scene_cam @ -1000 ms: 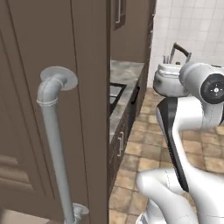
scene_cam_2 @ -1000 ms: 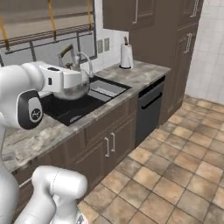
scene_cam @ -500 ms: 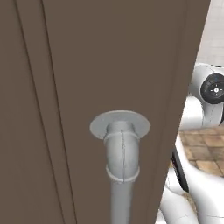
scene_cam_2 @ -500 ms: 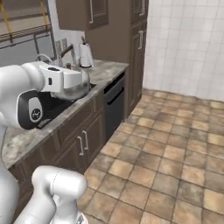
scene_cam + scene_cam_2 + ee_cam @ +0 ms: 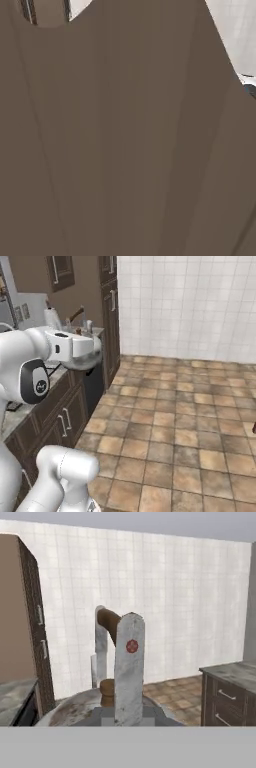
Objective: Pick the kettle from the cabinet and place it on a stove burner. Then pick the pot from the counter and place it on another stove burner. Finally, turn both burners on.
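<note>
Between the two fingers (image 5: 129, 667) of the gripper (image 5: 114, 662) sits the near side of the kettle (image 5: 75, 709), at the foot of its metal handle bracket; the jaws are clenched on it. Under the handle the round lid with its brown knob (image 5: 107, 690) is visible. From the right base view, the arm holds the kettle (image 5: 85, 360) in the air just beside the counter (image 5: 15, 411), above dark drawers (image 5: 60, 423) and over the edge of the tiled floor (image 5: 175, 426). A white tiled wall (image 5: 190, 301) stands behind. Close in the left base view, a brown cabinet (image 5: 125, 150) door covers almost everything.
</note>
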